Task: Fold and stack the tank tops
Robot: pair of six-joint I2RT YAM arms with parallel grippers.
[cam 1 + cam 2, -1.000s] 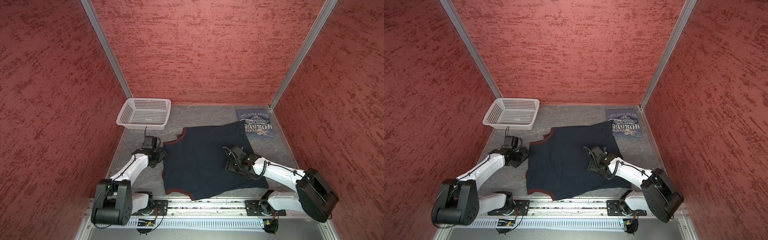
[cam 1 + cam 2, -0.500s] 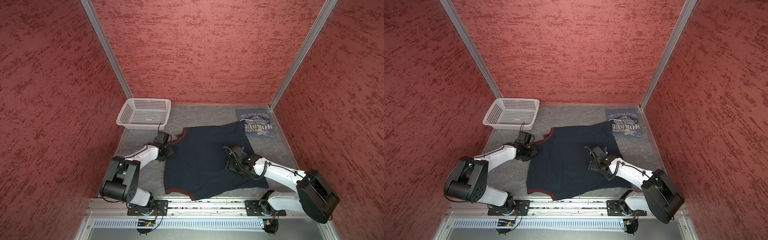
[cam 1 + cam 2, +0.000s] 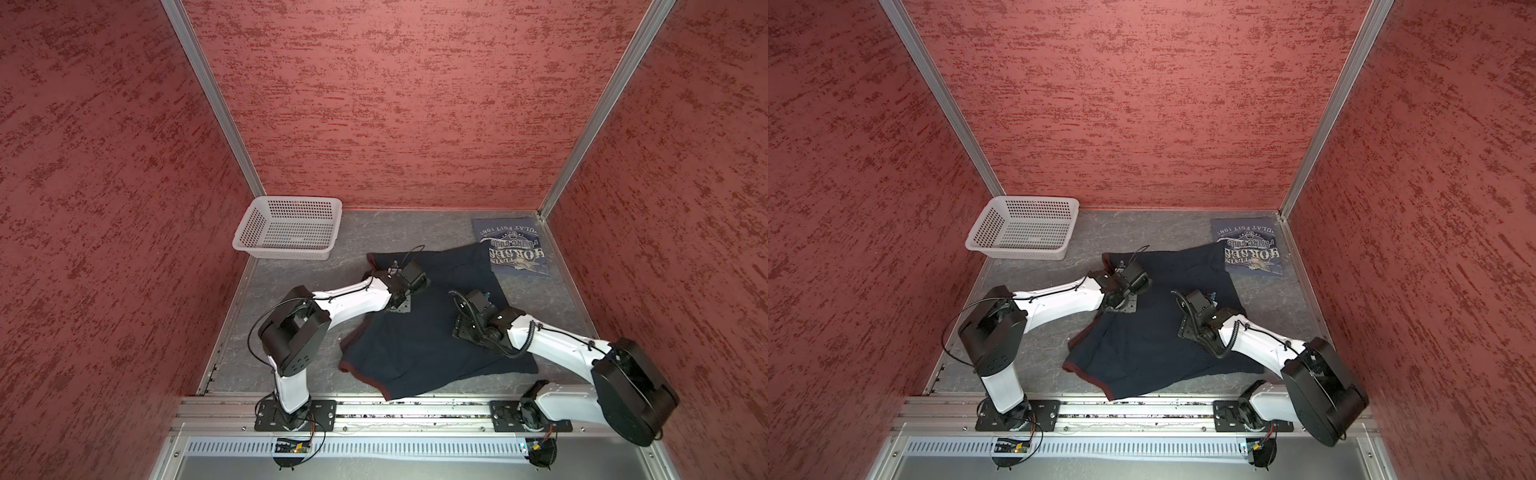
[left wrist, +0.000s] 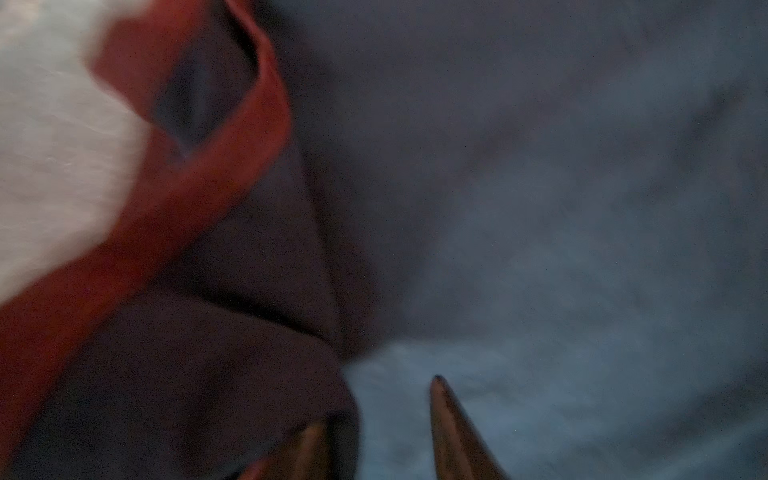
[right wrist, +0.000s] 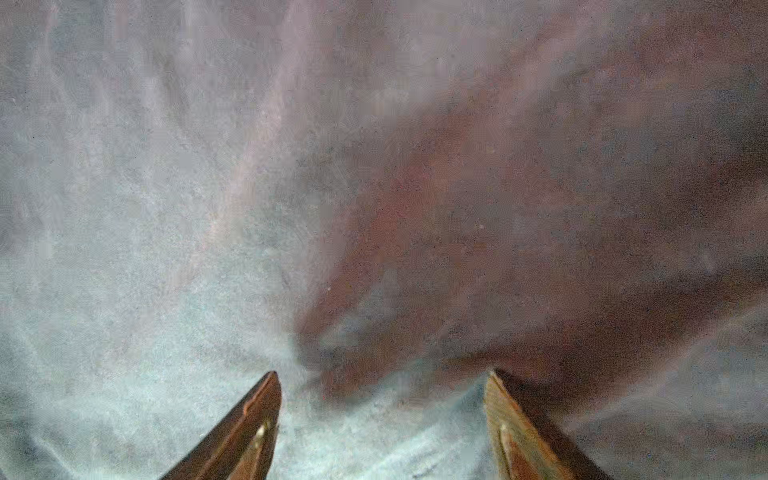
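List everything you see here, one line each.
White perforated plastic basket: one, white, table's far left corner.
Slate-blue folded cloth tank top with whitish lettering: one, slate-blue, far right corner.
Dark navy cloth tank top with maroon trim: one, navy, spread mid-table.
Grey table: one, grey, under everything.
Textured walls: three, red, around the table.
Left gripper: one, brownish fingers, open, over the navy top.
Right gripper: one, brownish fingers, open, over the navy top.

Dark navy cloth tank top with maroon trim (image 3: 415,345) lies mid-table on the grey marbled tabletop (image 3: 282,274). Folded slate-blue tank top with whitish lettering (image 3: 513,253) sits in the back-right corner (navy top's far right corner touches it). White perforated plastic basket (image 3: 286,249) is back-left, apart from both.
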